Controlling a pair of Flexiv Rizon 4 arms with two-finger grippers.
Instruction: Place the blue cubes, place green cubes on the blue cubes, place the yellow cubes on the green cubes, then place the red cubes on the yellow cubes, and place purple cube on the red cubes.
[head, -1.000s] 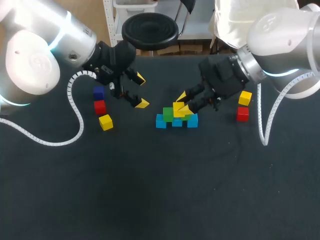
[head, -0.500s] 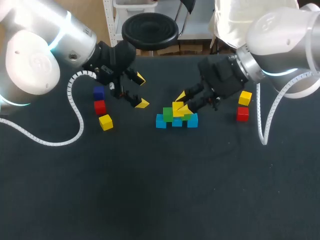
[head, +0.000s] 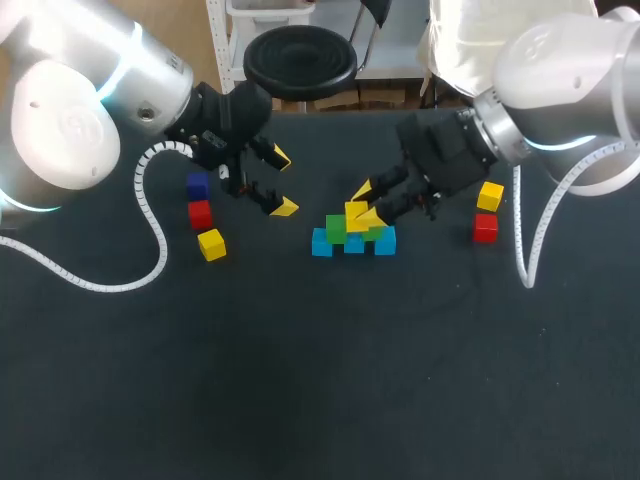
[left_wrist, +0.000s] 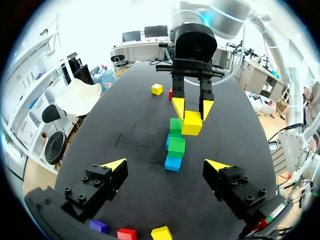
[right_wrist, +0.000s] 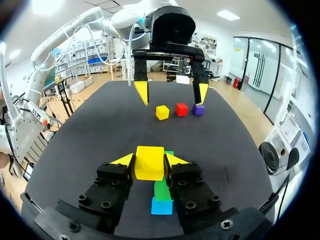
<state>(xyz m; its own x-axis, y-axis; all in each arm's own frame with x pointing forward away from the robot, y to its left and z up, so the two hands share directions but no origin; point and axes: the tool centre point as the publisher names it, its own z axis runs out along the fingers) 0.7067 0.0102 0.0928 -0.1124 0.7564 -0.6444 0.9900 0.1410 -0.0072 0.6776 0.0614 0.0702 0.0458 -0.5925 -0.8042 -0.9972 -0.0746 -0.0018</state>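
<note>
A row of three blue cubes (head: 354, 245) lies at mid-table, with green cubes (head: 336, 230) on top of it. My right gripper (head: 365, 204) is shut on a yellow cube (head: 354, 219) just above the green ones. In the right wrist view the yellow cube (right_wrist: 149, 162) sits between the fingers, above a green cube (right_wrist: 161, 190) and a blue cube (right_wrist: 161, 205). My left gripper (head: 282, 182) hangs open and empty to the left of the stack. Its wrist view shows the held yellow cube (left_wrist: 191, 123) above the green cubes (left_wrist: 176, 146).
A purple cube (head: 197, 186), a red cube (head: 200, 214) and a yellow cube (head: 211, 244) lie in a line at the left, under my left arm. Another yellow cube (head: 489, 196) and red cube (head: 485, 228) lie at the right.
</note>
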